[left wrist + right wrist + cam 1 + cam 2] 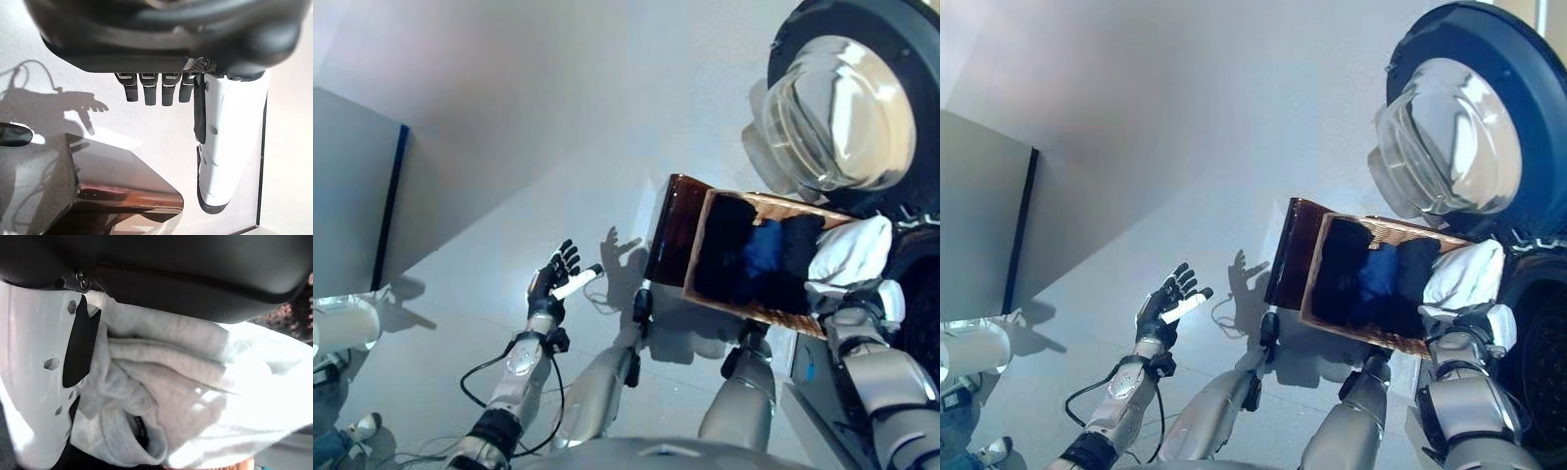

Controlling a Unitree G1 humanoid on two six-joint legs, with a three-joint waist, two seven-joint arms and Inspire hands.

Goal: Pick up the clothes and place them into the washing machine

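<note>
White garment (850, 250) bunched under right hand (862, 299) in brown basket (671, 230).

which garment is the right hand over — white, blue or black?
The white garment, bunched at the basket's edge nearest the washer, under the right hand. Blue and black lie inside, untouched.

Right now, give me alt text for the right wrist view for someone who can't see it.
The right hand, its thumb in a white cover, is open over a bunched white garment that fills most of the view. A bit of woven basket shows at one edge.
</note>
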